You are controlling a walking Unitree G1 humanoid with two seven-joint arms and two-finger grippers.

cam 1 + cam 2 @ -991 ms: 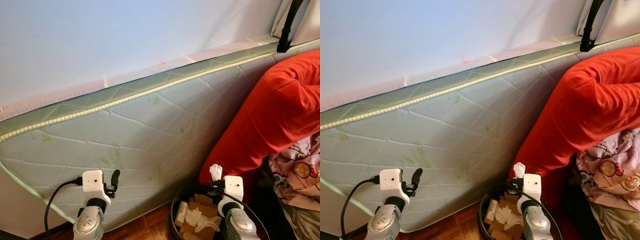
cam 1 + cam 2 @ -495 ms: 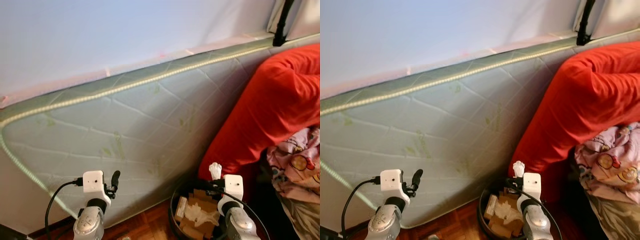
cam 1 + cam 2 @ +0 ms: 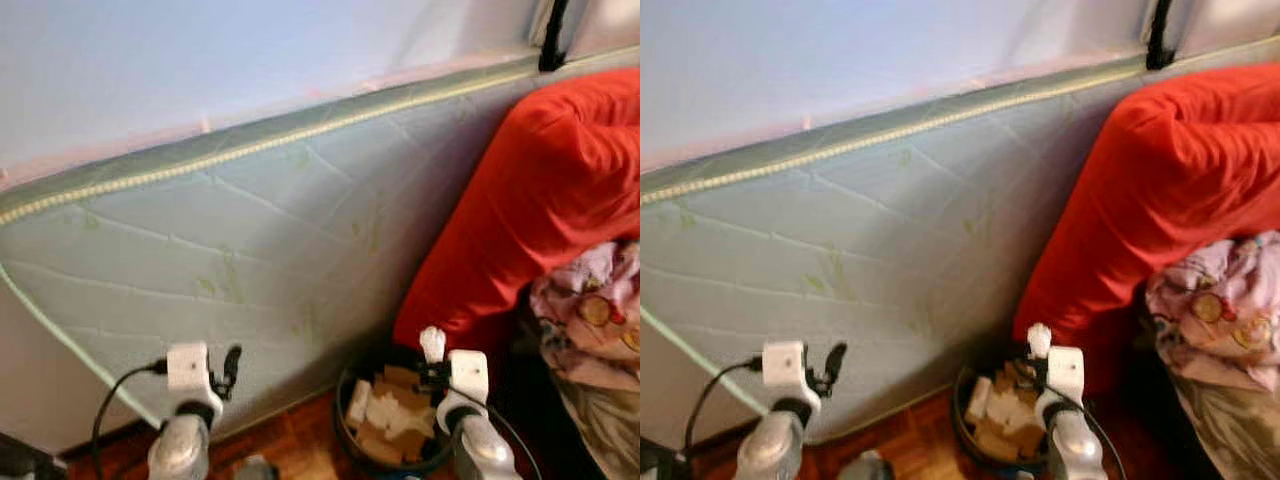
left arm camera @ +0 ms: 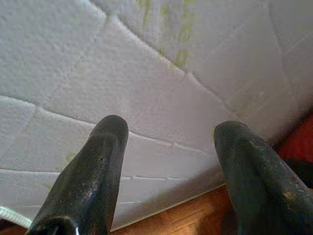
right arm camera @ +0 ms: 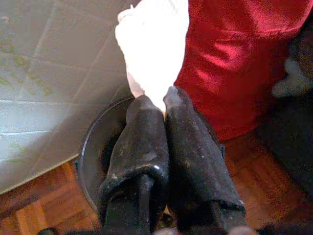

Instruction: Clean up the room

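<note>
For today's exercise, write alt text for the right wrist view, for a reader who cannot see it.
Two black fingers pinch a crumpled white tissue above a dark round bin on a wooden floor. A quilted pale mattress leans behind the bin, beside a red cover.

A quilted mattress [image 3: 250,260] leans on edge against the pale wall [image 3: 200,60] and blocks the whole far side, left to centre. To the right a big red cushion [image 3: 540,200] bulges out over the far rim of the round black bin [image 3: 345,440], with patterned bedding [image 3: 590,320] heaped further right. The bin's mouth stays open from above, though cardboard scraps [image 3: 390,415] fill much of it. Left of the bin, a narrow strip of wooden floor [image 3: 300,445] runs free along the mattress foot
</note>
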